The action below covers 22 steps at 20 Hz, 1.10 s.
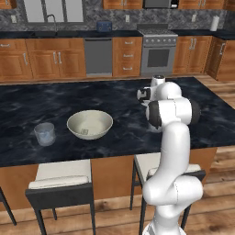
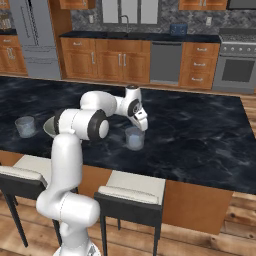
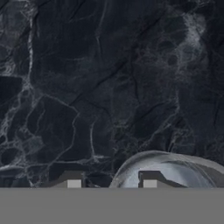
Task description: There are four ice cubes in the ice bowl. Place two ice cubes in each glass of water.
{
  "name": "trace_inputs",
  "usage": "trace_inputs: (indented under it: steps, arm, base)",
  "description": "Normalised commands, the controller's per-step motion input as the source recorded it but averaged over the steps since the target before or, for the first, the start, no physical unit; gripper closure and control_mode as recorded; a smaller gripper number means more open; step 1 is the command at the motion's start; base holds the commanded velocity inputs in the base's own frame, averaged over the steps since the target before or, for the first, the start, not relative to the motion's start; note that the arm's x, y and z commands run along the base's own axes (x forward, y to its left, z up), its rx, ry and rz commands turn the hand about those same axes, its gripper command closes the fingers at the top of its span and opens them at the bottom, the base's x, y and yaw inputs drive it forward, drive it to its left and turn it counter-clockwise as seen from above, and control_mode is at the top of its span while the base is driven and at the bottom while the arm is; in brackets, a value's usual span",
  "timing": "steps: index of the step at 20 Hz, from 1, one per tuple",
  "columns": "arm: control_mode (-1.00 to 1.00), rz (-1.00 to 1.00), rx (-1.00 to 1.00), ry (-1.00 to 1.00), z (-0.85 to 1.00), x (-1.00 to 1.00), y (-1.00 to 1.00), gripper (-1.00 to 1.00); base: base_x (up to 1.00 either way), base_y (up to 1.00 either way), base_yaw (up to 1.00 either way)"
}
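Ice cube (image 1: 85, 132) in ice bowl (image 1: 90, 124), between two glasses (image 1: 45, 133).

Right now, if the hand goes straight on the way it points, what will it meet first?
Probably the glass of water right under the hand: one fingertip stands over its rim, the other over the dark counter. Depth is unclear.

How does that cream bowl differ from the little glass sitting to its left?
The bowl is cream-white and opaque; the glass is clear with a bluish tint. The bowl is wide and shallow with curved sides; the glass is much narrower and straight-sided. Both stand upright and apart on the dark marble counter.
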Motion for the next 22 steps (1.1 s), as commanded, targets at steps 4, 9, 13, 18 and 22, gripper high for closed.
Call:
trace_inputs:
  steps: [4, 9, 13, 18, 22]
  arm:
    - [-1.00, 0.00, 0.09, -0.07, 0.19, -0.10, -0.13, 1.00]
    - [-1.00, 0.02, 0.13, -0.16, 0.69, -0.42, -0.10, 1.00]
    - [-1.00, 0.03, 0.05, -0.09, 0.31, -0.39, -0.01, 1.00]
    - [-1.00, 0.00, 0.00, 0.00, -0.02, -0.02, 0.00, 1.00]
    - [-1.00, 0.00, 0.01, 0.00, 0.24, -0.14, 0.00, 1.00]
  base:
    - [0.00, 0.00, 0.00]
    - [0.00, 0.00, 0.00]
    - [0.00, 0.00, 0.00]
    - [0.00, 0.00, 0.00]
    - [0.00, 0.00, 0.00]
